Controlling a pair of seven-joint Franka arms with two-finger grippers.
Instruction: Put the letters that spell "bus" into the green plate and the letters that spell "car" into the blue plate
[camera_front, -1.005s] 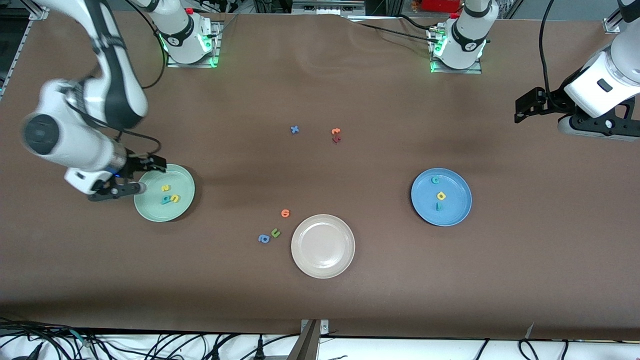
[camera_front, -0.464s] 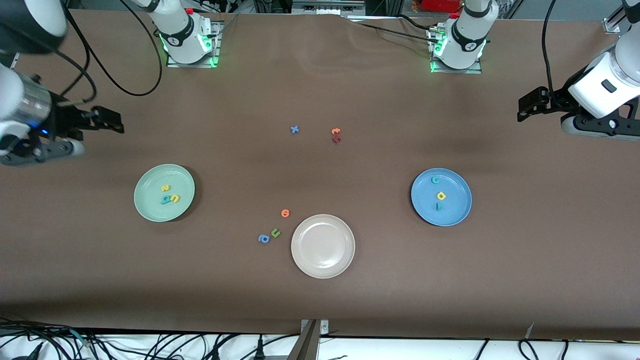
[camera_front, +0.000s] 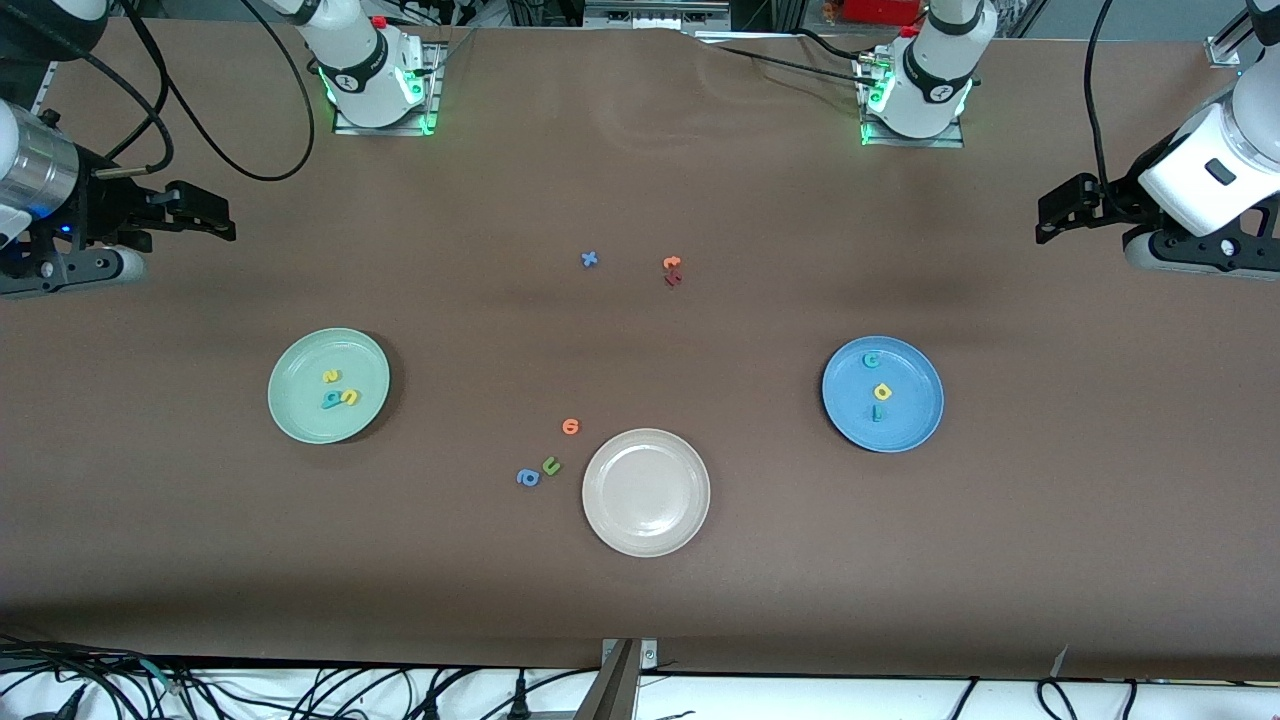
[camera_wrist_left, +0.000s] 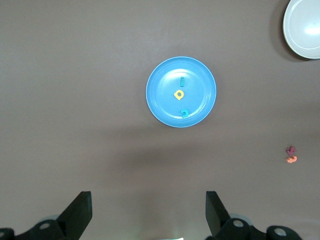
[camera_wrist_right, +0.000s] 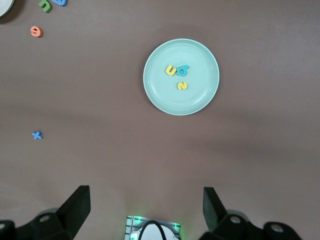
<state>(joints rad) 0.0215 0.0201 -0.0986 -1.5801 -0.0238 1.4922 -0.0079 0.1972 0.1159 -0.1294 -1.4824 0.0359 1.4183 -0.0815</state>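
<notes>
While you look over the table (camera_front: 640, 200), note both plates lie nearer the camera than either gripper. The green plate (camera_front: 328, 385) holds the "bus" letters (camera_front: 340, 392) near the right gripper (camera_front: 205, 215); the blue plate (camera_front: 882, 394) holds the "car" letters (camera_front: 877, 389) near the left gripper (camera_front: 1058, 212). Both grippers hang wide open and empty, so I judge no move remains.

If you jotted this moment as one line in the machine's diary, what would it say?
pale green plate: teal b, yellow u, yellow s inside | blue plate: teal c, yellow a, teal r inside | left gripper: open, empty | right gripper: open, empty
</notes>
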